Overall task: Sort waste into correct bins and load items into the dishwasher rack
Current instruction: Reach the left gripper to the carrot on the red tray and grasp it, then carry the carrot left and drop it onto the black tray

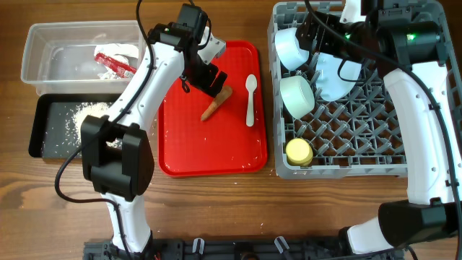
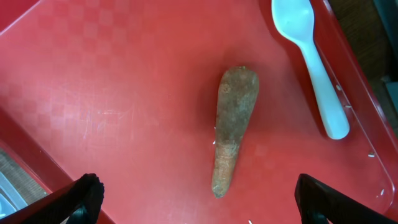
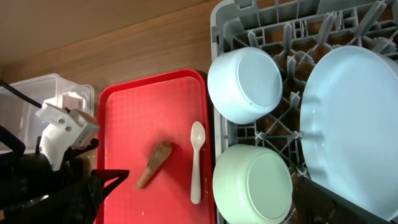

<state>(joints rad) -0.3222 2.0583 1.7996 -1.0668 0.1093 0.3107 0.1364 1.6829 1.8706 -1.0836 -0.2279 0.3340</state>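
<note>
The orange-brown carrot-like piece [image 1: 214,107] lies on the flat red tray [image 1: 180,144], with the white spoon [image 1: 250,97] to its right. My left gripper [image 1: 211,79] hovers just above the piece, open and empty. In the left wrist view the piece [image 2: 233,127] lies between and ahead of the open jaws [image 2: 202,205], beside the spoon [image 2: 314,62]. The grey rack [image 1: 361,162] holds two bowls [image 1: 291,47] [image 1: 297,96], the plate [image 1: 336,78] and the yellow cup [image 1: 299,152]. My right gripper [image 1: 321,42] is open and empty above the rack's far side.
The clear tub [image 1: 43,50] at far left holds the red-and-white wrapper [image 1: 115,63]. The black tray [image 1: 43,137] in front of it holds white grains [image 1: 72,119]. The right wrist view shows the bowls [image 3: 245,84] [image 3: 255,183], plate [image 3: 354,118], and its open jaws [image 3: 217,196].
</note>
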